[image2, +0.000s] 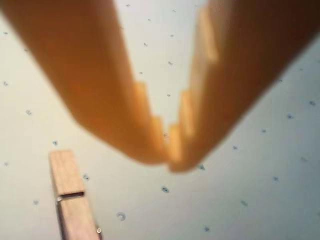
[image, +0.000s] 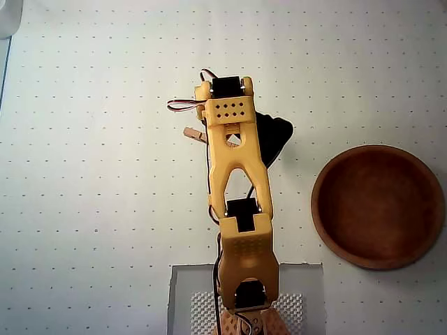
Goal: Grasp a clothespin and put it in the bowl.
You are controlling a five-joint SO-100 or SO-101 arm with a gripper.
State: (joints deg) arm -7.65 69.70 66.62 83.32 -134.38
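A light tan wooden clothespin (image2: 70,200) lies flat on the white dotted mat, at the lower left of the wrist view. In the overhead view only one end of the clothespin (image: 193,132) pokes out to the left from under the yellow arm (image: 237,167). My gripper (image2: 168,152) hovers just right of and past the clothespin's end; its orange fingers meet at the tips with nothing between them. The fingers are hidden beneath the wrist in the overhead view. The reddish-brown wooden bowl (image: 334,230) sits empty to the right of the arm.
The arm's base stands on a clear plate (image: 183,293) at the bottom edge of the overhead view. A pale object (image: 8,17) sits in the top left corner. The rest of the surface is white dotted mat (image: 91,174).
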